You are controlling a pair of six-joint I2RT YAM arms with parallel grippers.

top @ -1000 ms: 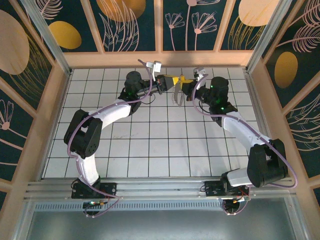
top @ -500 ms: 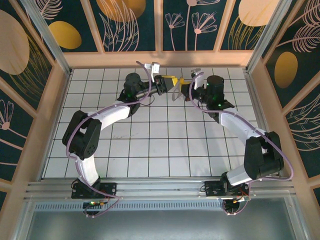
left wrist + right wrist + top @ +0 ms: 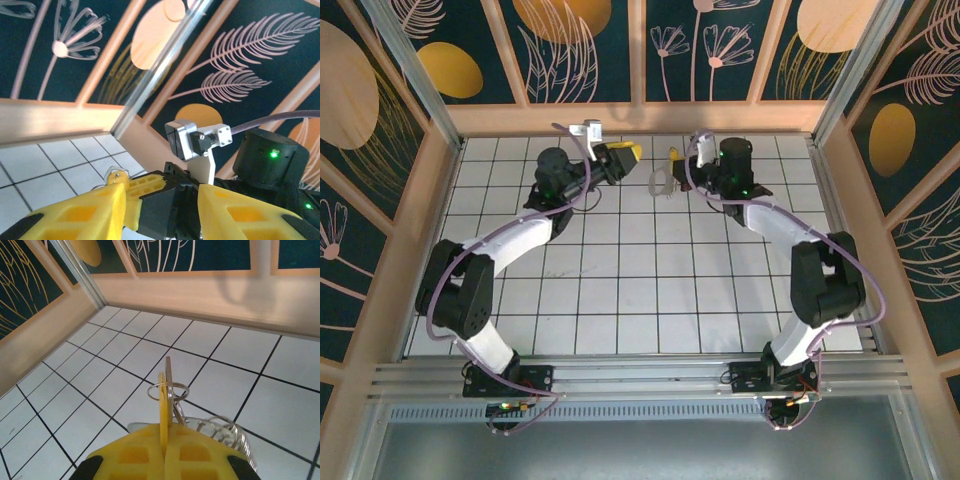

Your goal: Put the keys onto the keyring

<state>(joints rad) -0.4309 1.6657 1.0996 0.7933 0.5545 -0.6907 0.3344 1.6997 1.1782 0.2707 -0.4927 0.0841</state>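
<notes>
My right gripper is shut on the keys: a yellow one and a grey metal one, both standing edge-up between its pads. A thin wire keyring circles both blades, and more rings hang below to the right. From above, the right gripper is near the back wall with the keyring dangling under it. My left gripper is about one tile to its left and stands open and empty. In the left wrist view the left gripper frames the right arm's yellow fingers and the keys.
The wooden back wall runs close behind both grippers. A metal corner post stands at the back left. White tiled floor stretches from the grippers toward the arm bases.
My left gripper has opened, let go at the meeting point and drawn back to the left. The right gripper has shifted left and toward the back wall, still shut on the keys.
</notes>
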